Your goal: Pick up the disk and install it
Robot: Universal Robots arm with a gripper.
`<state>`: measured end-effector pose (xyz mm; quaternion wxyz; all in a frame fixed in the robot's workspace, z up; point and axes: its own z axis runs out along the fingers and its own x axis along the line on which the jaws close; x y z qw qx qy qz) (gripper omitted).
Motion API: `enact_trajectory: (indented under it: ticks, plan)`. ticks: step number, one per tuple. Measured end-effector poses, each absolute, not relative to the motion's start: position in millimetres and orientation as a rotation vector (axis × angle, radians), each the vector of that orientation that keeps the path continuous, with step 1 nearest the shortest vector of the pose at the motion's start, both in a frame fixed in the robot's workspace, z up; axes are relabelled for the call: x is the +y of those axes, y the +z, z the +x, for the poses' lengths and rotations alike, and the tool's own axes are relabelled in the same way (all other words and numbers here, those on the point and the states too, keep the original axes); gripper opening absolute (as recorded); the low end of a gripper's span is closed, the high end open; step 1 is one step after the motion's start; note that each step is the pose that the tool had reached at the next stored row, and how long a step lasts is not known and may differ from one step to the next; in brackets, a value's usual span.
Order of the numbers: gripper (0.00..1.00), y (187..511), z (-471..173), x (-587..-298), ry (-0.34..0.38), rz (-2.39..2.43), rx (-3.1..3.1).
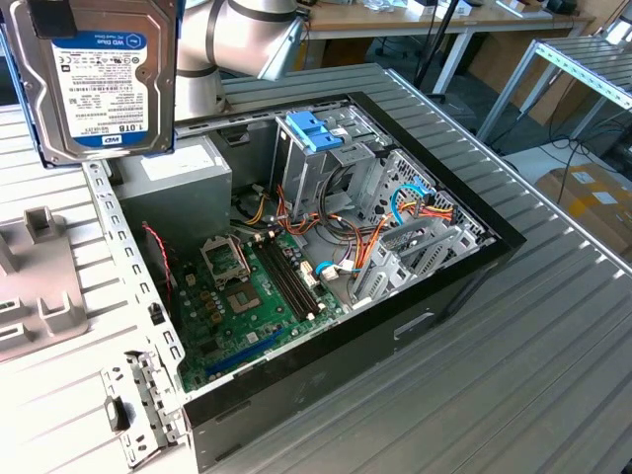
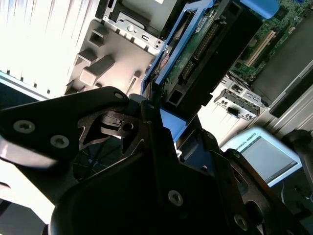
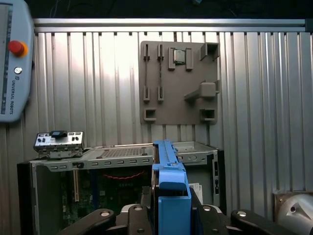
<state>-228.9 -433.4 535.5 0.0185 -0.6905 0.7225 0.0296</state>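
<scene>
The disk (image 1: pixel 99 89) hangs high at the exterior view's left, close to the camera. It is upright, its white label facing outward and a blue tab along its edge. My gripper (image 3: pixel 170 211) is shut on the disk (image 3: pixel 169 178); in the first wrist view the black fingers (image 3: pixel 134 215) flank its blue-tabbed edge. The second wrist view shows the disk's (image 2: pixel 195 56) circuit-board side and connector above the gripper (image 2: pixel 155 110). Below the disk lies the open computer case (image 1: pixel 449 281), with the drive cage (image 1: pixel 314 133) and its light-blue handles near the back.
Inside the case are a grey power-supply box (image 1: pixel 173 188), a green motherboard (image 1: pixel 242 296) and bundles of coloured cables (image 1: pixel 415 207). A grey fixture plate (image 3: pixel 178 81) lies on the ribbed metal table beside the case. A teach pendant (image 3: pixel 12 58) rests at the table's edge.
</scene>
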Motion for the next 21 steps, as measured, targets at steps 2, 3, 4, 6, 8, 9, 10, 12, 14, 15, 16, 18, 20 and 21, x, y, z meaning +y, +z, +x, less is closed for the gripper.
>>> enact_trajectory:
  ticks: [2,3,4,6,8,9,10,12,14,15,16,18,20,21]
  plan:
    - [0.37,535.2,-228.3,-434.2,0.092,-2.144,2.243]
    - [0.37,534.9,-227.8,-434.8,0.092,-2.144,2.243]
    - [0.37,534.8,-227.4,-435.2,0.092,-2.144,2.243]
    - [0.37,534.4,-226.6,-436.3,0.092,-2.144,2.243]
    - [0.37,533.9,-225.8,-437.4,0.092,-2.144,2.243]
    - [0.37,533.7,-225.4,-437.8,0.092,-2.144,2.244]
    - [0.37,533.6,-225.2,-438.1,0.092,-2.144,2.243]
    - [0.37,533.3,-224.7,-438.9,0.092,-2.144,2.243]
    - [0.37,533.0,-224.2,-439.5,0.092,-2.144,2.243]
    - [0.37,532.8,-223.8,-440.0,0.092,-2.144,2.243]
    - [0.37,532.7,-223.6,-440.4,0.092,-2.144,2.243]
    - [0.37,532.3,-222.9,-441.4,0.092,-2.144,2.243]
    - [0.37,532.0,-222.4,-442.1,0.092,-2.144,2.243]
    - [0.37,531.9,-222.1,-442.5,0.092,-2.144,2.243]
